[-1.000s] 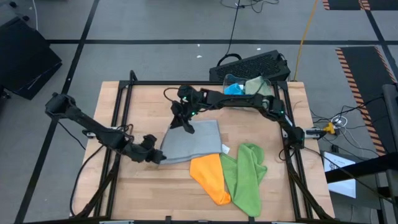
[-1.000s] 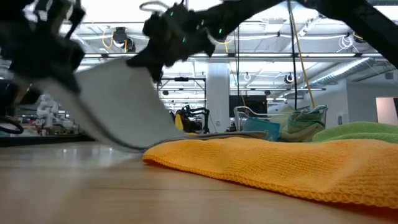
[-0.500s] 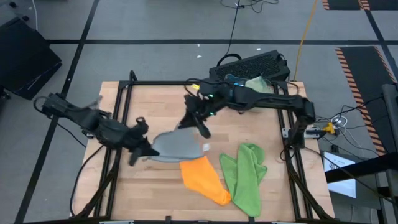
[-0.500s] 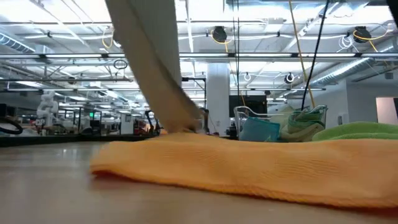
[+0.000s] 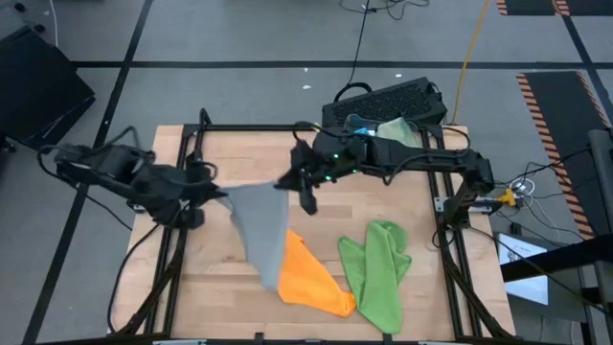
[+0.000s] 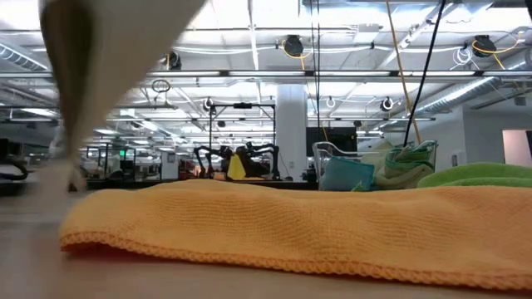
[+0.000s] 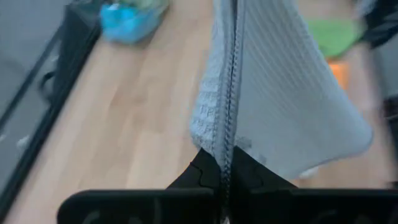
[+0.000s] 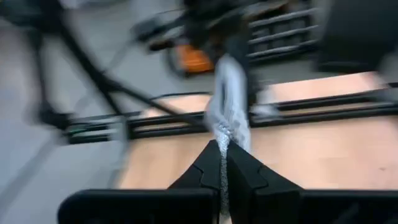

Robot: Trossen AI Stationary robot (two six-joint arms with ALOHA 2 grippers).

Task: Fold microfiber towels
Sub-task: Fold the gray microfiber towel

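A grey towel (image 5: 257, 222) hangs in the air over the table's middle, strung between my two grippers. My left gripper (image 5: 218, 195) is shut on its left top corner and my right gripper (image 5: 287, 182) on its right top corner. The cloth narrows down to a low tip (image 5: 272, 278). In the low view the grey towel (image 6: 108, 66) fills the upper left. An orange towel (image 5: 312, 284) and a lime green towel (image 5: 379, 270) lie bunched on the wood near the front edge. My left gripper pinches the grey towel's hemmed edge (image 7: 227, 144) between its two fingers, at a top corner. The fingers slant downward from the table's left. The cloth runs away from them, gathered into a fold, and hangs. My right gripper pinches the opposite top corner (image 8: 225, 138) between its two fingers, coming nearly level from the table's right. The cloth bunches at the fingertips and its top edge runs toward the left gripper. Whether the hanging tip touches the table I cannot tell.
A clear bin (image 5: 383, 131) at the table's far right holds a bright blue and a sage green towel, with a black case behind it. A black frame (image 5: 196, 144) borders the wooden table. Bare wood lies at the table's left half.
Both grippers have risen, the left one also going toward the table's far left and rolling. The grey towel, which was already partly lifted, its lower part on the table and partly over the orange one, is now lifted higher and hangs between them. The orange towel lies uncovered.
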